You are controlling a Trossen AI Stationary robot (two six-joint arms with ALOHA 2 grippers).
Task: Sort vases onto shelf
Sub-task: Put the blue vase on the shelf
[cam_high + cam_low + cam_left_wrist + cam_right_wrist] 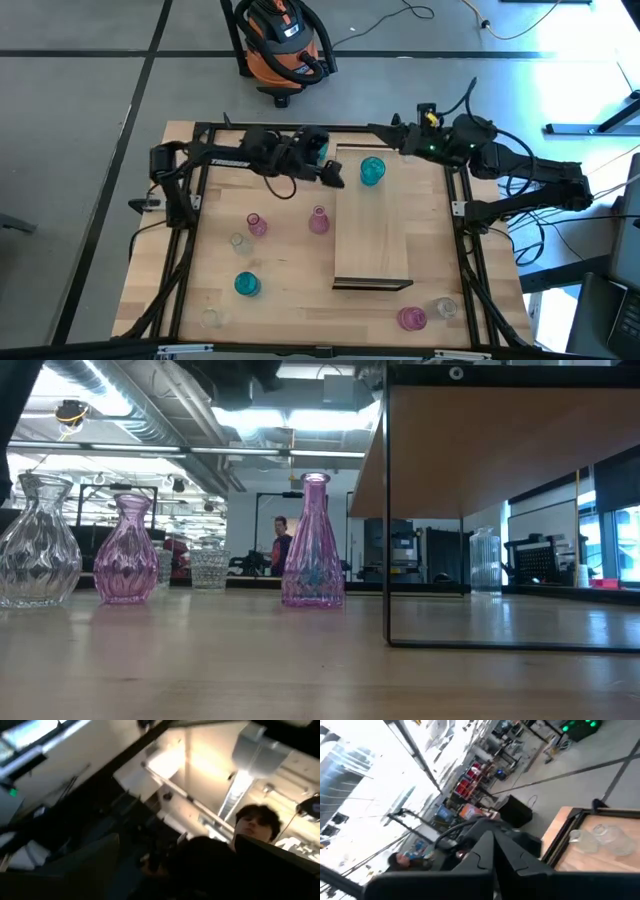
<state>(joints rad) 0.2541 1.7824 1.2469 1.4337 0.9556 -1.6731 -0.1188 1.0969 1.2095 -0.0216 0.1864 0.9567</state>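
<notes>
Teal vase [372,170] on the shelf [372,235], left gripper's [333,176] open jaws raised well above the shelf

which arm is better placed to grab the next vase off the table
Left, probably. The left gripper is open but raised high above the table, pointing away from the vases. The right gripper is shut, parked at the table's far edge.

One teal vase [372,171] stands upright on the light-wood shelf [372,235] at its far end. Pink vases [319,220], another teal vase [246,284] and clear vases [240,243] stand scattered on my bench.
</notes>
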